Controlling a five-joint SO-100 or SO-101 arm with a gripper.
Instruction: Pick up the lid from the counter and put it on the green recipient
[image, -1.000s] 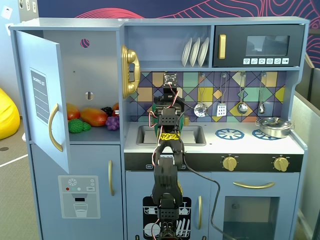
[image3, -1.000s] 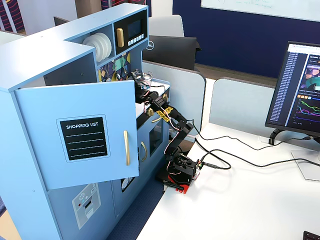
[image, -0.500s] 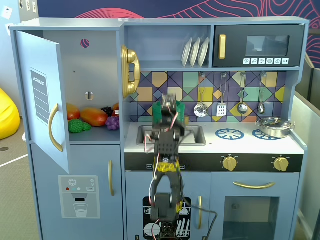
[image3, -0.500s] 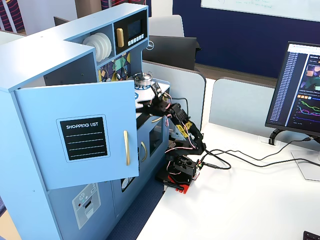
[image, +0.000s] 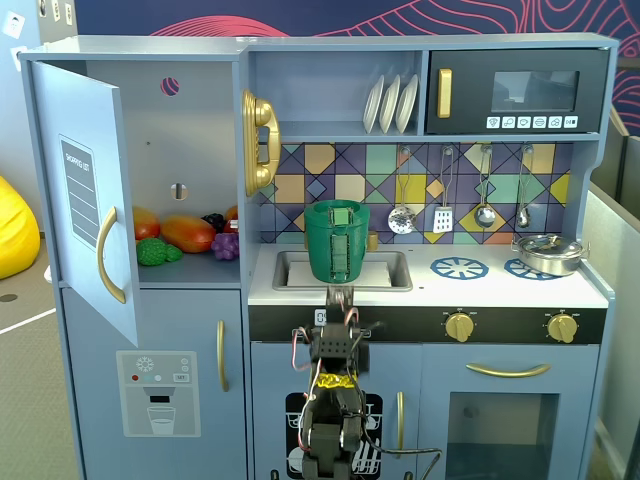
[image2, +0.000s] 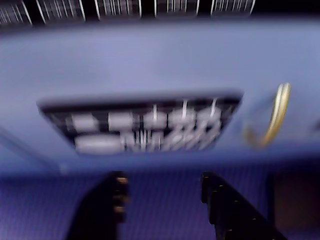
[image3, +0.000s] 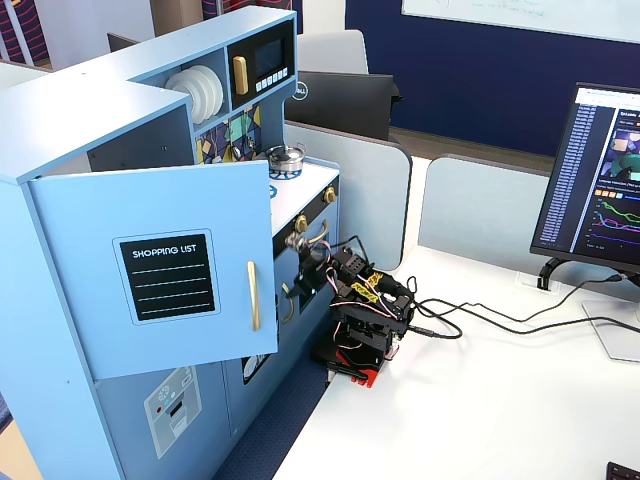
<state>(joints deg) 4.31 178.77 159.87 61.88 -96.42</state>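
On the toy kitchen's bench (image: 500, 291), at the sink (image: 385, 271), the green recipient (image: 337, 243) stands upright with its ribbed strap handle facing the camera, and a flat green disc, the lid (image: 337, 206), lies across its top as far as a fixed view shows. The arm (image: 337, 372) is folded low in front of the kitchen, below the bench's edge, well apart from the pot; in a fixed view from the side it crouches over its base on the white table (image3: 500, 400), just beside the lower cupboard front. The wrist view is blurred: the jaws (image2: 162, 200) reach up from the bottom edge as two dark fingers with a clear gap between them, parted and empty, facing a dishwasher panel (image2: 142, 125) and a gold handle (image2: 274, 117). Further right on the bench sits a silver pot (image: 546, 252) on one of the blue burner rings (image: 458, 267). The fridge door (image: 88, 190) hangs wide, with toy fruit (image: 185, 233) on its shelf.
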